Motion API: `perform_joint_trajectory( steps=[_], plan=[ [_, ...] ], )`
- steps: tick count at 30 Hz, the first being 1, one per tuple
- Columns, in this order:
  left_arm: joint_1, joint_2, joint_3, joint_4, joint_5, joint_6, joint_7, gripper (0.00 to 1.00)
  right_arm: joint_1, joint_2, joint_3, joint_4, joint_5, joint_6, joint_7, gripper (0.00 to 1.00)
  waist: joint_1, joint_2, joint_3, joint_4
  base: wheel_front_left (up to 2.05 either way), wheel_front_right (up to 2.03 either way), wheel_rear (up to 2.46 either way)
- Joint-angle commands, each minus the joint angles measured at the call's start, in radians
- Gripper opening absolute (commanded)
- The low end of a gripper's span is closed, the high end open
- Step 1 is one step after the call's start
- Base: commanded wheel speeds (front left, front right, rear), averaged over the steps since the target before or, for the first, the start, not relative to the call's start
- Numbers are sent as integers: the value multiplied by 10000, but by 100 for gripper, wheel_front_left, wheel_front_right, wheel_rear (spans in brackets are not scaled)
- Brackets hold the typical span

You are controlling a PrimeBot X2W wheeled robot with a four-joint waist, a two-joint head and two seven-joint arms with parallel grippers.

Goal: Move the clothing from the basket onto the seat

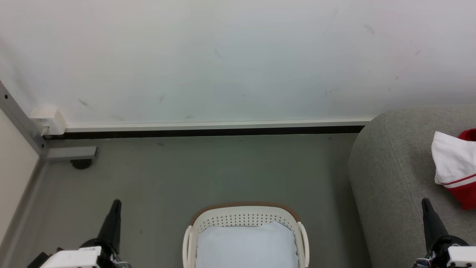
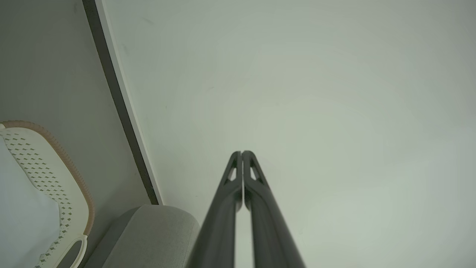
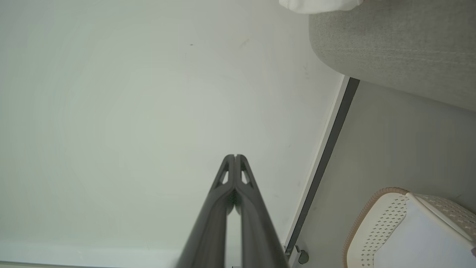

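Bright red fabric garment with white sleeves (image 1: 455, 167) is lying on the large grey upholstered sofa (image 1: 394, 167) at 3 o'clock, clear of the oval cream perforated plastic basket (image 1: 238, 217) at 6. Likely soft, light, floppy, so I'm favouring a pinch on a bunched fold. Left gripper (image 1: 116, 204) and right gripper (image 1: 425, 203) are sitting pinched together, carrying nothing.

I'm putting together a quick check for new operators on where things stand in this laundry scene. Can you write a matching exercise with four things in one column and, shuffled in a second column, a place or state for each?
Column one:
1. clothing
2. pale pad
3. basket
4. left gripper

Column two:
A. standing on the floor
B. fingers shut, holding nothing
C. lying on the grey seat
D. inside the basket

Pairs: 1-C; 2-D; 3-A; 4-B
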Motion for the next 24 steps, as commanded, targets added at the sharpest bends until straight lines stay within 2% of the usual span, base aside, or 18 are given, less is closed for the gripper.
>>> perform_joint_trajectory(
  steps=[1,24],
  plan=[
    [-98,17,36,5,-132,-76,45,0,-121,-71,-35,-44,20,-21,31,0,1,0,0,-1,0,0,0],
    [-96,17,33,3,-134,-77,41,0,-119,-70,-33,-42,20,-21,30,0,1,0,0,-1,0,0,0]
  ],
)
